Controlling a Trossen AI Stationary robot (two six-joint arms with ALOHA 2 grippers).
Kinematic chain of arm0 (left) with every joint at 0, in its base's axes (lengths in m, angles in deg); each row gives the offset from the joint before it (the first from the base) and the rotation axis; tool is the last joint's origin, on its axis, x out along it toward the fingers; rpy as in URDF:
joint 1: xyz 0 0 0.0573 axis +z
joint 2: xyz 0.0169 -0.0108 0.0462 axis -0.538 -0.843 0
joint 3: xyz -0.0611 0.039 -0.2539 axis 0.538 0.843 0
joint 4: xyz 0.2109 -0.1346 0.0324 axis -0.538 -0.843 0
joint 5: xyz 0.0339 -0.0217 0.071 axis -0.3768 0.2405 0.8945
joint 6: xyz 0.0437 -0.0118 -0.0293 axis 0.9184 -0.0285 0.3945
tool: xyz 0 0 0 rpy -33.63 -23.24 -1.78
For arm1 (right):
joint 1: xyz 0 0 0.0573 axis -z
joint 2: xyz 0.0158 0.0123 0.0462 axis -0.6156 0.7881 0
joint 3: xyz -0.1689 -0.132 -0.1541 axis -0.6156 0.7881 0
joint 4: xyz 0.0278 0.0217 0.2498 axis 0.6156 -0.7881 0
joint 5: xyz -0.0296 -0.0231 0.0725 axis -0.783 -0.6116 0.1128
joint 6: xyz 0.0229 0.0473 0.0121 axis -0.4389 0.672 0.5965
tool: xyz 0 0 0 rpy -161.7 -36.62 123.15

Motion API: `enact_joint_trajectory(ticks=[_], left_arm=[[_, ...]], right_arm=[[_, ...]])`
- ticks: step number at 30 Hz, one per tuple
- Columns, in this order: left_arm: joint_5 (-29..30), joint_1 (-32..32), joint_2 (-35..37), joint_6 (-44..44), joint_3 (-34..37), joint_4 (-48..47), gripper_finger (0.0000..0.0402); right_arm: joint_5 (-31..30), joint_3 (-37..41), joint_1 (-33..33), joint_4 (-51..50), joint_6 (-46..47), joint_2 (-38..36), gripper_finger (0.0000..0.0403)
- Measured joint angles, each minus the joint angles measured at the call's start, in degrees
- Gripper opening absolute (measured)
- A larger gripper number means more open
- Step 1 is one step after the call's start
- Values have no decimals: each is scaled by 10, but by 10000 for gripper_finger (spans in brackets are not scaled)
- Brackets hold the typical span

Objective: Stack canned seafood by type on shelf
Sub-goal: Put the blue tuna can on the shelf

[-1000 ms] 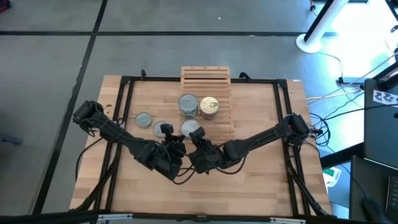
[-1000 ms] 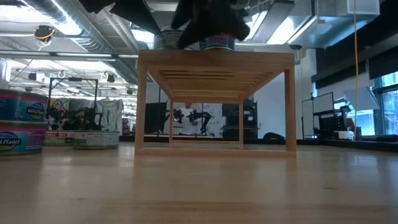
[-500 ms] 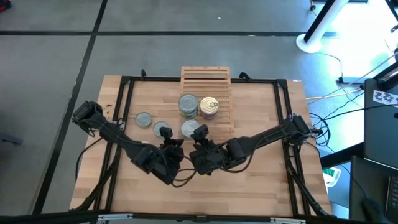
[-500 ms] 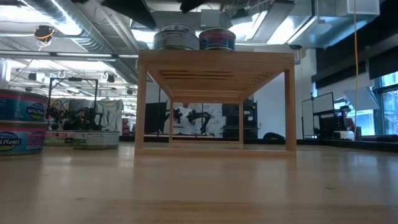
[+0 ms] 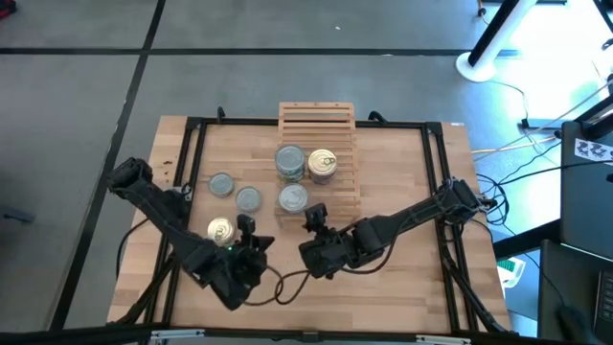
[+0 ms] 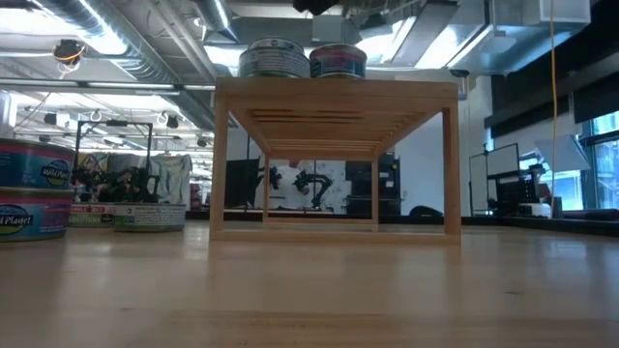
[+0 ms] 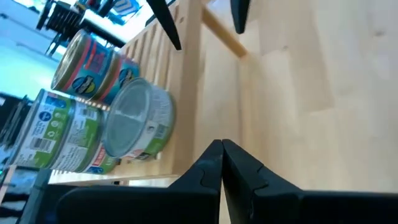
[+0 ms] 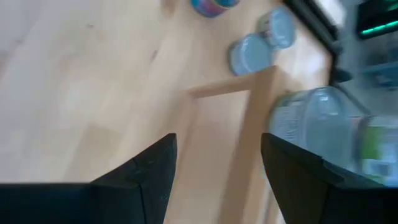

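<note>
The slatted wooden shelf (image 5: 318,129) carries a stack of grey-topped cans (image 5: 290,161), a golden-topped stack (image 5: 323,164) and a single grey-topped can (image 5: 293,197) at its near left corner. Two grey-topped cans (image 5: 221,184) (image 5: 248,198) and one golden-topped stack of two stand on the table to the shelf's left. My left gripper (image 5: 245,230) hangs shut and holds nothing, just right of the golden stack on the table. My right gripper (image 5: 314,218) is open and holds nothing, over the shelf's near edge beside the single can (image 8: 317,124).
A black frame (image 5: 192,153) runs around the work area. Bare wooden tabletop (image 5: 402,172) lies right of the shelf and along the near edge. The shelf stands on legs (image 6: 219,164), with an open space under it.
My left gripper, still shut, has swung away from the shelf toward the table's near left, uncovering the golden-topped stack on the table. My right gripper, still open, has risen and drawn back toward the near edge from the single grey can, rolling its wrist.
</note>
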Motion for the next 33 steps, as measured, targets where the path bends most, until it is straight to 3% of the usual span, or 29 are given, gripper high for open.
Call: enact_joint_trajectory(ticks=[8,14,19,26,33], left_arm=[[-8,-55,0,-92,0,-45,5],[-119,-67,2,-284,0,-160,5],[-203,-66,3,-379,0,-253,5],[-344,-66,3,-415,0,-269,5],[-356,-67,3,-422,0,-249,6]], right_arm=[[80,0,-2,-10,66,0,232],[77,0,-19,-45,75,-4,232],[72,0,-34,-106,124,-22,232],[47,39,-48,-126,190,-26,232],[14,116,-59,-82,239,-27,232]])
